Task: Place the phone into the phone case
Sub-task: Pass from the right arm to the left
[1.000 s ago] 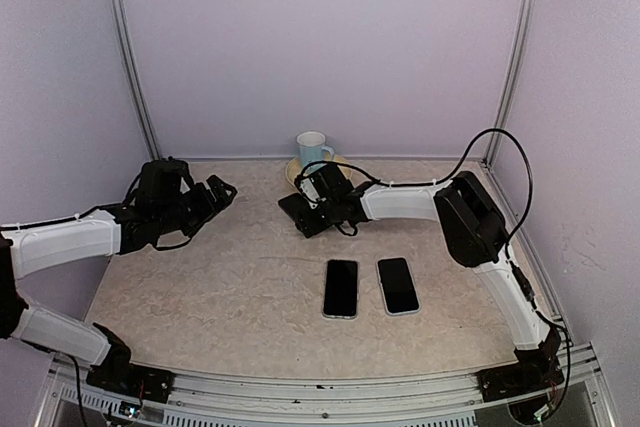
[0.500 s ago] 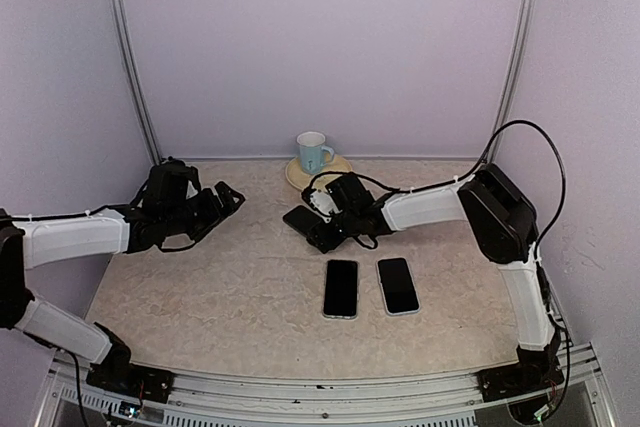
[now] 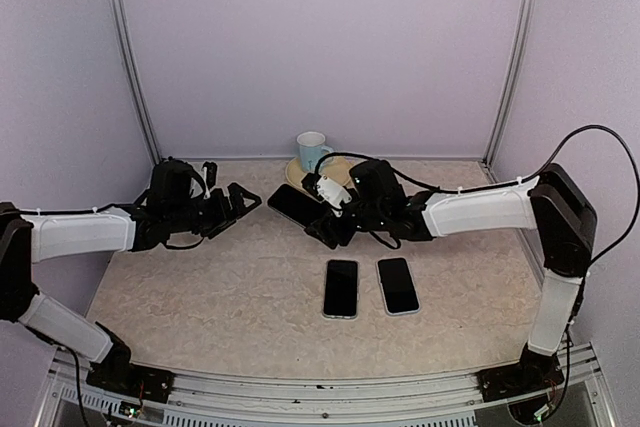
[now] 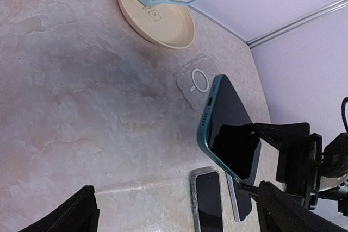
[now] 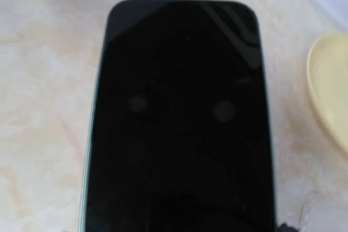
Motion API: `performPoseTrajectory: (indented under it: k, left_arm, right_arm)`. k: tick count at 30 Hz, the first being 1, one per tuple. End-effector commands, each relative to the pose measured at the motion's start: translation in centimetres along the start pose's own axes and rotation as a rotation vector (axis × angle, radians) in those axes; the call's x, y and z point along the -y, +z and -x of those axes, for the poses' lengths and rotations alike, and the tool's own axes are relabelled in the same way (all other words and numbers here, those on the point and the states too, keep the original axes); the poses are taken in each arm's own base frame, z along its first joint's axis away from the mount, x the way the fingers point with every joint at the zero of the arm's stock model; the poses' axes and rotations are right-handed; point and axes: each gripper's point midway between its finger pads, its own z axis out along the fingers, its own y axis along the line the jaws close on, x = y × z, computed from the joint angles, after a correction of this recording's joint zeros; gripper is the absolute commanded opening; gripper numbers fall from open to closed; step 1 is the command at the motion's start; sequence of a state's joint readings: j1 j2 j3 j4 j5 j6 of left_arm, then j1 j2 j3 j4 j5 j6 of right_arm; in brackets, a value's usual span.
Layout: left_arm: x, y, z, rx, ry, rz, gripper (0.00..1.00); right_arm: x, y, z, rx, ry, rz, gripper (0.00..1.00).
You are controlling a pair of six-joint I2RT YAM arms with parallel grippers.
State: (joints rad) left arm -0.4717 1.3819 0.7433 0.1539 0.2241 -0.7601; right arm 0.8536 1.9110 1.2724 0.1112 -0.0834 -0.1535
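Phone (image 3: 292, 204), teal-edged with a dark screen, is off the surface and tilted, its upper end pointing toward the left arm and its lower end clamped in the right gripper (image 3: 322, 219). Beige marbled table (image 3: 200, 287) carries everything else. The right arm reaches across from the right side toward the middle rear of the table; the left arm reaches in from the left. The left gripper (image 3: 240, 209) is released, fingers spread wide with nothing between them, and it hovers near the raised phone without touching it. Two other smartphones (image 3: 341, 288) lie flat side by side, screens up, nearer the front edge and well apart from both grippers. A cream saucer (image 4: 163, 31) sits at the rear with a light blue mug (image 3: 312, 150) on it. The clear phone case (image 4: 197, 84), marked with a white ring, lies flat on the table just beside the saucer, below the right gripper.
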Motion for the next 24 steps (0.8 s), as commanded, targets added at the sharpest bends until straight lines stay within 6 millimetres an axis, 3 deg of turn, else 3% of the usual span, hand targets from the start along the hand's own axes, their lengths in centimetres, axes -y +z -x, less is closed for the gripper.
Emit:
performPoseTrajectory:
  k: [1, 11, 18, 24]
  left_arm:
    - [3.7, -0.1, 0.4, -0.038, 0.092, -0.161, 0.99]
    - [8.7, -0.9, -1.2, -0.156, 0.196, -0.364, 0.97]
    - [11.3, -0.3, -4.6, -0.302, 0.227, -0.463, 0.93]
    - [12.3, -0.2, -6.1, -0.361, 0.236, -0.507, 0.88]
  right_arm:
    - [-1.7, -4.1, 4.4, 0.169, -0.109, 0.018, 0.54]
    - [-5.1, -8.3, 4.7, 0.23, -0.257, 0.04, 0.54]
    - [-6.3, -9.0, 5.2, 0.24, -0.334, 0.002, 0.54]
    - [-6.8, -9.3, 5.1, 0.245, -0.365, -0.009, 0.54]
